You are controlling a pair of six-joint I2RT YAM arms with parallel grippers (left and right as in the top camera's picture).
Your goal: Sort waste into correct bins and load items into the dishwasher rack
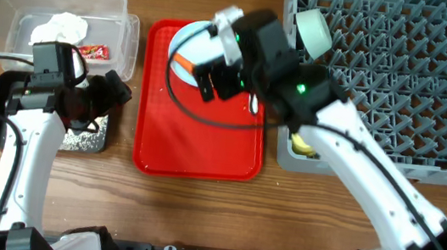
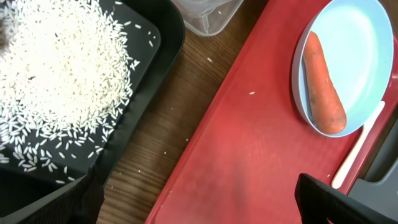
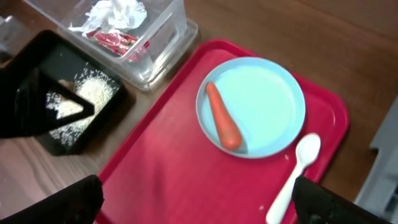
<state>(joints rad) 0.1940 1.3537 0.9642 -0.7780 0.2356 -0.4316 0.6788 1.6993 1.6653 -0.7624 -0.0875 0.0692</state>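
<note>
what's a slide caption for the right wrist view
A carrot piece on pale blue plate, white spoon beside it on red tray

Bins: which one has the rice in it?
The shallow black tray, with white rice grains heaped in it. The clear tub beside it holds crumpled white paper and a red-and-white wrapper instead.

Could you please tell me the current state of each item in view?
carrot: lying on the plate
plate: on the red tray
spoon: on the red tray, beside the plate
rice: heaped in the black tray
clear tub: holds crumpled paper and wrapper
dishwasher rack: holds a bowl
left gripper: open, empty
right gripper: open, empty
</note>
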